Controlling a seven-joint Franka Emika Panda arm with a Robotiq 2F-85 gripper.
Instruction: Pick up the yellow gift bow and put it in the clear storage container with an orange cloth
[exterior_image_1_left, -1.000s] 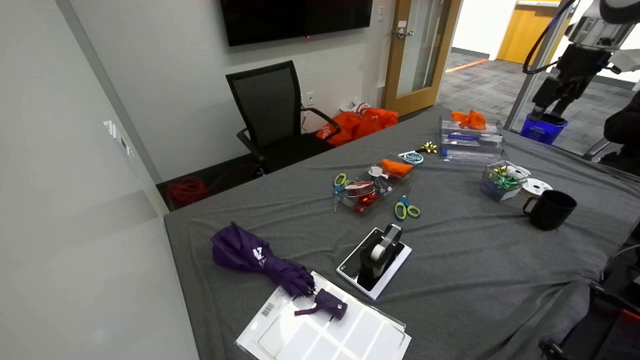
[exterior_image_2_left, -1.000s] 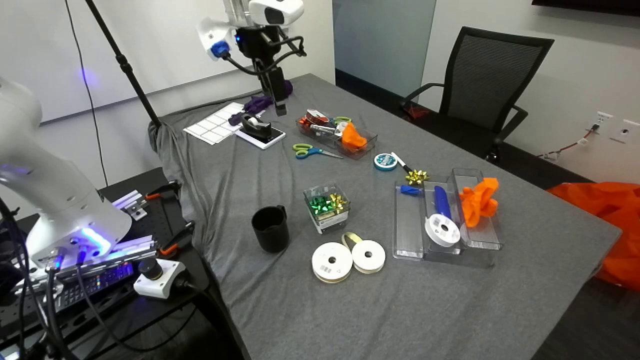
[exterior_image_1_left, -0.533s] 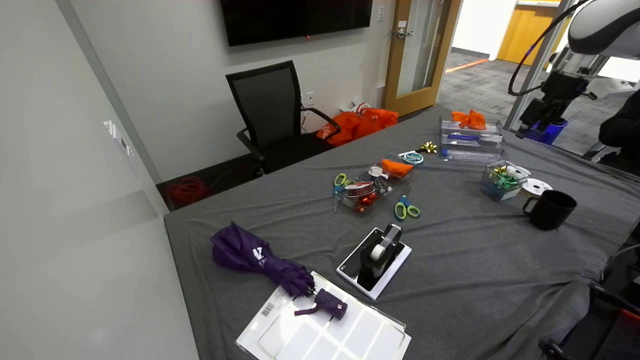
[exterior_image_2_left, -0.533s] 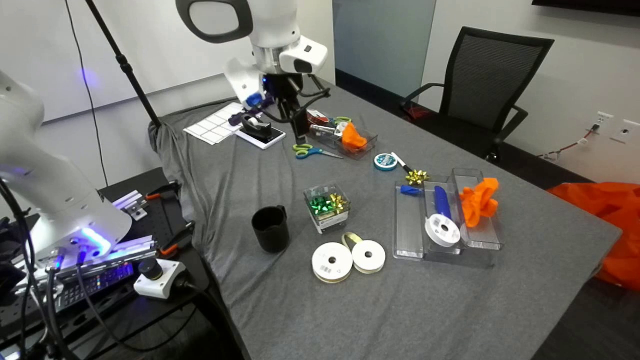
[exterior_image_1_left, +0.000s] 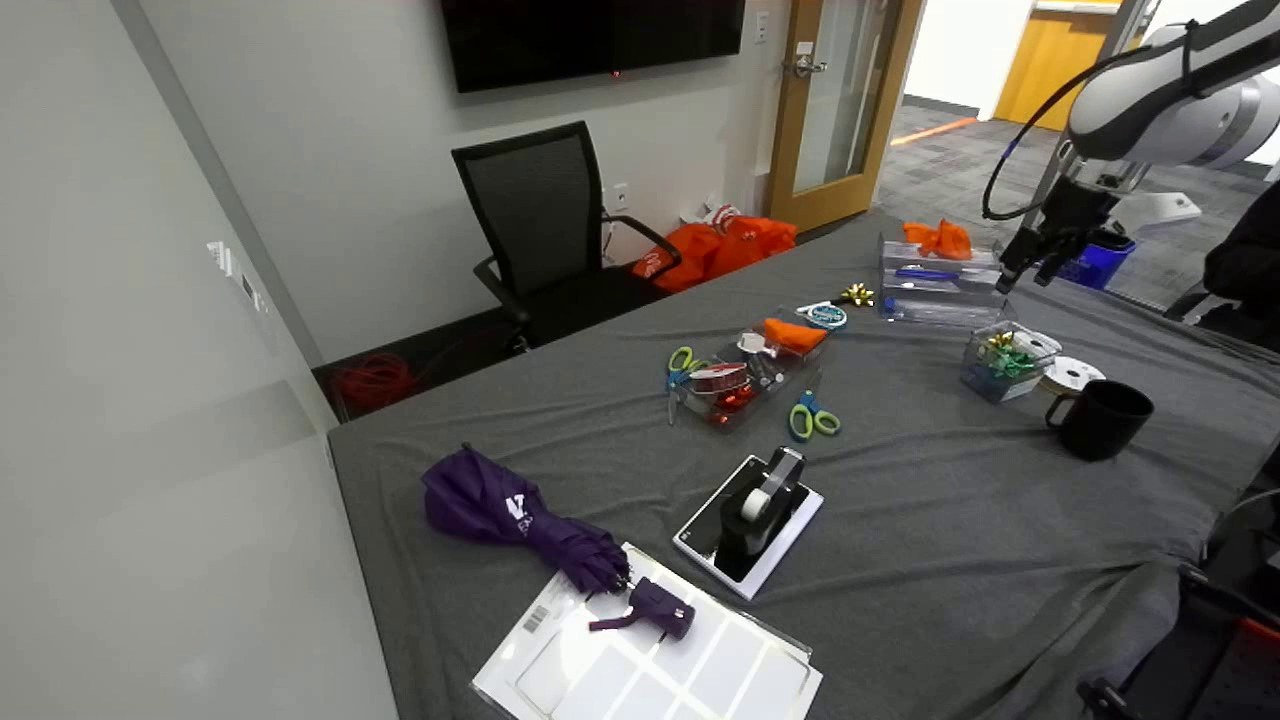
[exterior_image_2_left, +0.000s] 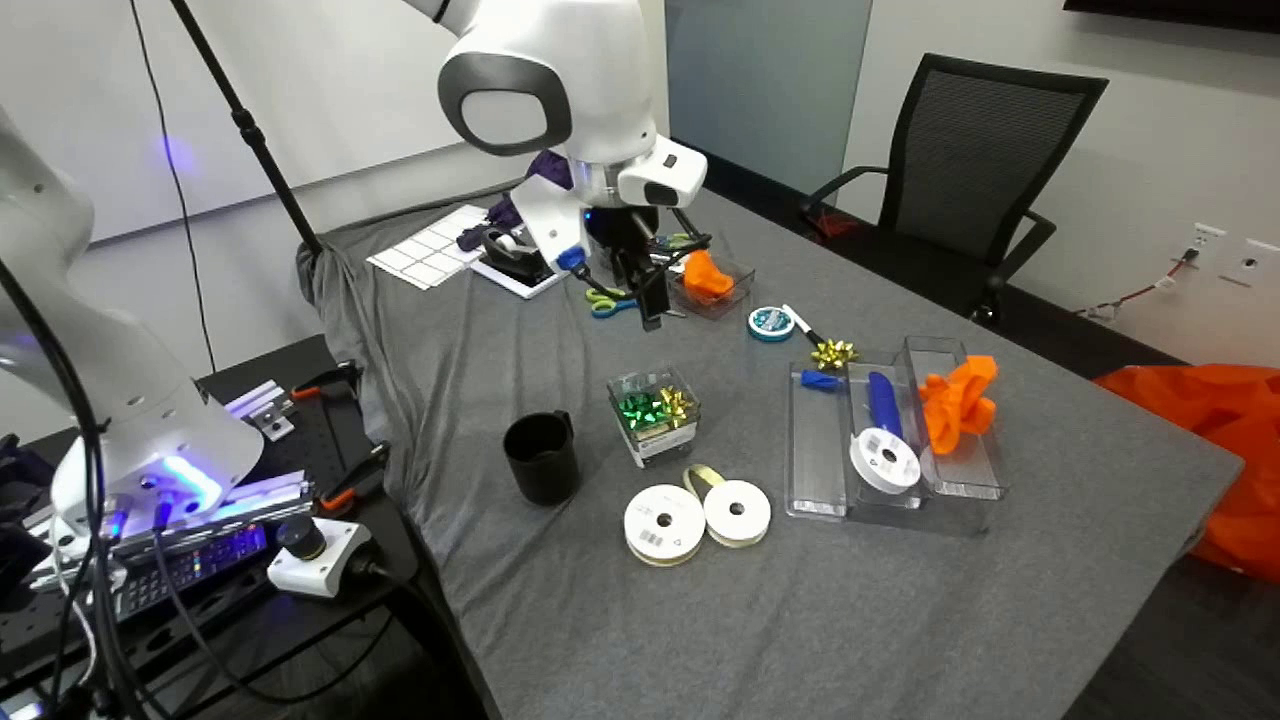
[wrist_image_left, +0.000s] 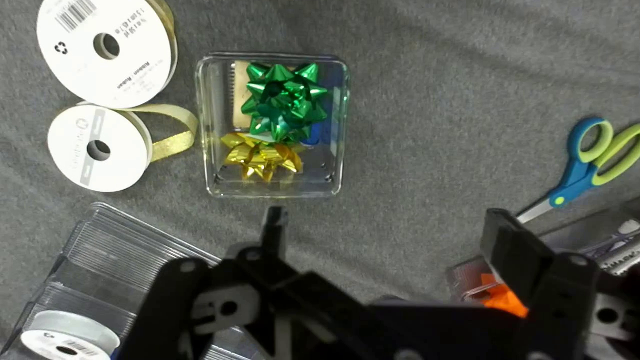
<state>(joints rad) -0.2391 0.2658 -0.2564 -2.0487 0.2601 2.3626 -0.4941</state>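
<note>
The hand (wrist_image_left: 387, 214) hangs spread wide, above and beside the boxed yellow bow (wrist_image_left: 261, 158).

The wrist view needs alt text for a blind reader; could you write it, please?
A clear box holding a green bow and a yellow bow stands on gray fabric, two spools to its left and scissors far right. The jaws, open and empty, show at the bottom, with orange cloth lower right.
</note>
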